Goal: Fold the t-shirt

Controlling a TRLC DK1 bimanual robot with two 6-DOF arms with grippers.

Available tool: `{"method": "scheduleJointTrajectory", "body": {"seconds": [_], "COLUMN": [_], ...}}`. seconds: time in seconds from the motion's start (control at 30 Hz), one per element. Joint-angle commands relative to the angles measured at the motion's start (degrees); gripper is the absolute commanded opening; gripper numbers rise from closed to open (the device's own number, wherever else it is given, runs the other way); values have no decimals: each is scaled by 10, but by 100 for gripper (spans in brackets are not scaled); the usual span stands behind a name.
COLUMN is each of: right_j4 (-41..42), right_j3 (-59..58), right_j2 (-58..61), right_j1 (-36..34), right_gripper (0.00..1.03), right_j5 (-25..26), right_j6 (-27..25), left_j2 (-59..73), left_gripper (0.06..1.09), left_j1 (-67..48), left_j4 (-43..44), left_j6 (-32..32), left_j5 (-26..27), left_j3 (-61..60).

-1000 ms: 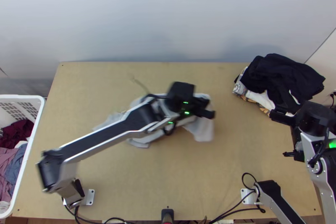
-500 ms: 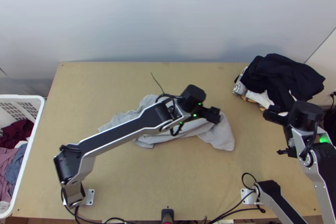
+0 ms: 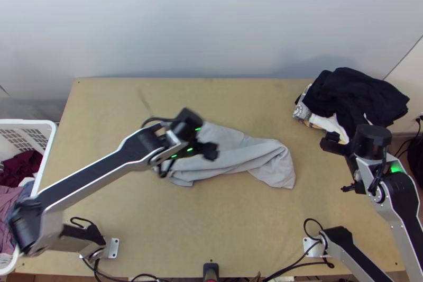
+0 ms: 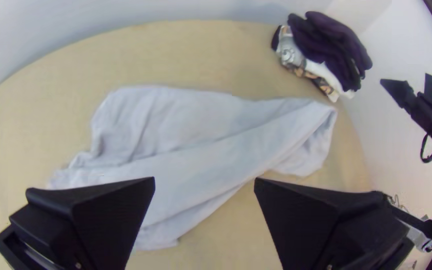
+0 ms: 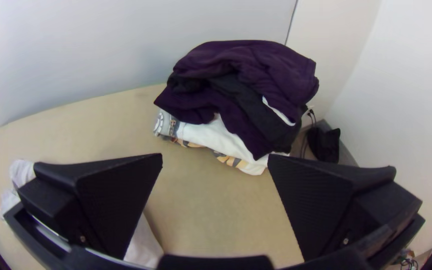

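Light grey fabric t-shirt (image 3: 267, 157): rumpled, long and narrow, on the light wooden table (image 3: 158, 234), well apart from the pile of dark and white garments (image 3: 354, 97). Long axis runs roughly toward the pile's side. Black left gripper (image 4: 204, 181) open, empty, above the shirt's part away from the pile; nearer arm. Black right gripper (image 5: 215, 156) open, empty, beside pile. Next probably needs left grasping an edge for spreading.

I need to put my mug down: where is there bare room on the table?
Bare table lies between the shirt and the near edge, and between shirt and wall. Crowded: far right, with the clothes pile; under left arm and right arm.
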Motion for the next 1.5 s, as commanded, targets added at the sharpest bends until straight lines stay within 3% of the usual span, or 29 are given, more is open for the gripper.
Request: {"method": "scheduleJointTrajectory", "body": {"seconds": [0.0, 0.57, 0.73, 1.13, 1.27, 1.47], "right_j4": [-3, -19, -26, -34, -34, -37], "right_j3": [-16, -43, -41, -41, -49, -58], "right_j2": [-10, -56, -61, -67, -68, -71], "right_j1": [9, 25, 28, 28, 28, 39], "right_gripper": [98, 98, 98, 98, 98, 98], "right_j5": [-5, -6, -6, -6, -6, -14], "right_j6": [1, -11, -11, -11, -7, 9], "left_j2": [-115, -157, -139, -77, -68, -37], "left_gripper": [99, 97, 90, 89, 65, 55], "left_j1": [61, 177, 173, 152, 148, 147], "left_j4": [-20, 51, 75, 76, 82, 80], "left_j6": [-1, -34, -48, -65, -80, -85], "left_j5": [-7, -32, -32, -6, -1, 3], "left_j3": [-185, -350, -352, -314, -308, -307]}}
